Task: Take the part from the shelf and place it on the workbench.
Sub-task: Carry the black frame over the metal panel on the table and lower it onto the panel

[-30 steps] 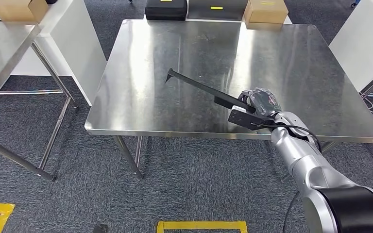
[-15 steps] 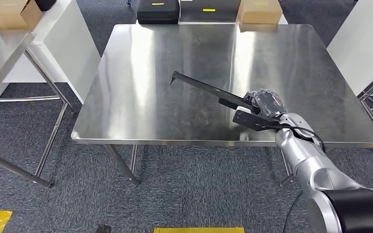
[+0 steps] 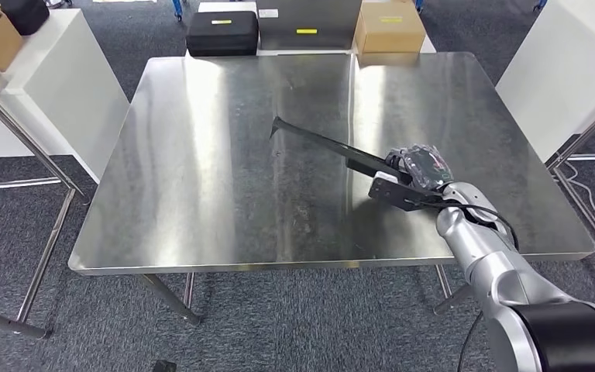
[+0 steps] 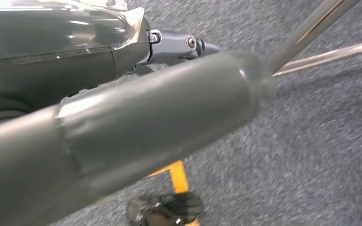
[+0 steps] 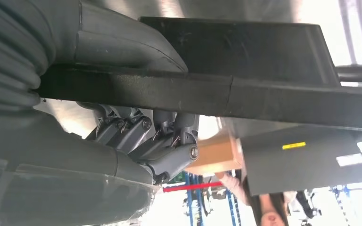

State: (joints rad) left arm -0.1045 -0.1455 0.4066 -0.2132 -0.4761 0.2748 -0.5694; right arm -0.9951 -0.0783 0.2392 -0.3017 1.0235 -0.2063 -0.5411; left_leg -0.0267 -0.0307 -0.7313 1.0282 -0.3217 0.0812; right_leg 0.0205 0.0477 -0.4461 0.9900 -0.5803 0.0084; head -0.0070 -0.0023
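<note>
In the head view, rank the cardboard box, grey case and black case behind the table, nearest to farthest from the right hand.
From the right hand:
1. Cardboard box, behind the table's far edge, right.
2. Grey case, middle.
3. Black case, left.

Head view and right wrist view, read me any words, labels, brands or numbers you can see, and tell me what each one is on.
No text can be read in these pictures.
Yellow label on the black case: too small to read.
Yellow label on the grey case: too small to read.
White label beside it: too small to read.
Yellow label on the cardboard box: too small to read.
The black part in the right hand: no marking shows.
</note>
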